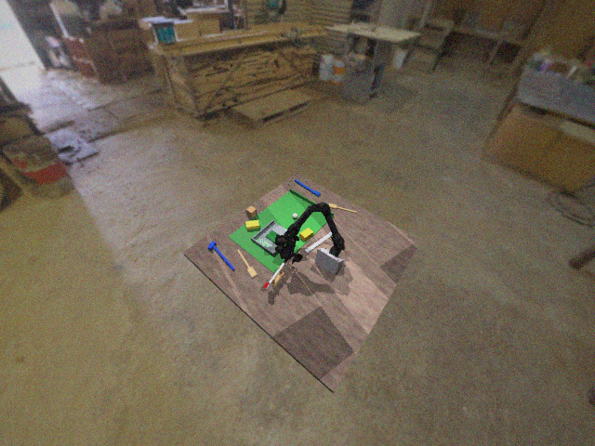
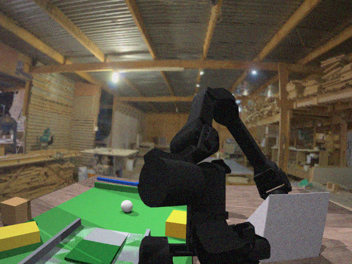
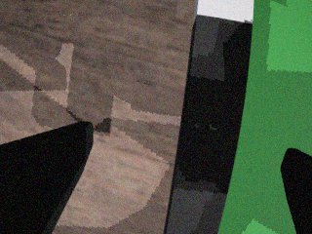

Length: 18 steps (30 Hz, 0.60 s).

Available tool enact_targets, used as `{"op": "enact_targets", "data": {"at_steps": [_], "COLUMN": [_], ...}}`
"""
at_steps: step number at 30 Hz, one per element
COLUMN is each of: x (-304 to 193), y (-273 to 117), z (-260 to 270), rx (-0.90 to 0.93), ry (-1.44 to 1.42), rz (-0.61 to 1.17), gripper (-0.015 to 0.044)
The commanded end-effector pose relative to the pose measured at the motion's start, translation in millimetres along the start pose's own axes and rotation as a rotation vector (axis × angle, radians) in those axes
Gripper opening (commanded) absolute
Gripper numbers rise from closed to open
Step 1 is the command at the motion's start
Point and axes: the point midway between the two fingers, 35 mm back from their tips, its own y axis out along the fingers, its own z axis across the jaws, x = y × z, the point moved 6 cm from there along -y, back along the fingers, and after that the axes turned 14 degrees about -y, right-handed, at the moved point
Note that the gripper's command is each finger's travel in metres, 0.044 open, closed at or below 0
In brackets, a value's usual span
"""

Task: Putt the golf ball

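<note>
The red putter lies with its red head toward the front left and its white shaft leading back under the gripper. Its black grip runs between the fingers in the wrist view. My gripper is open, low over the grip, with a gap on each side. Its fingertips are out of frame in the exterior view. The white golf ball rests on the green mat. The grey-walled ramp holds a dark green panel.
Yellow blocks and a brown cube stand on or beside the mat. A blue mallet and wooden mallet lie left. A white bar and grey wedge are near the arm base.
</note>
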Motion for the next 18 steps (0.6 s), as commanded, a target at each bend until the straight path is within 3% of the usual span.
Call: {"op": "enact_targets", "data": {"at_steps": [1,12,18], "x": [0.2,0.2,0.5], "y": [-0.8,-0.8,-1.8], "z": [-0.3,-0.3,-0.6], "rx": [-0.002,-0.002,-0.002], "ry": [0.0,0.0,0.0], "rz": [-0.001,-0.001,-0.001], "gripper": [0.0309,0.002,0.0]}}
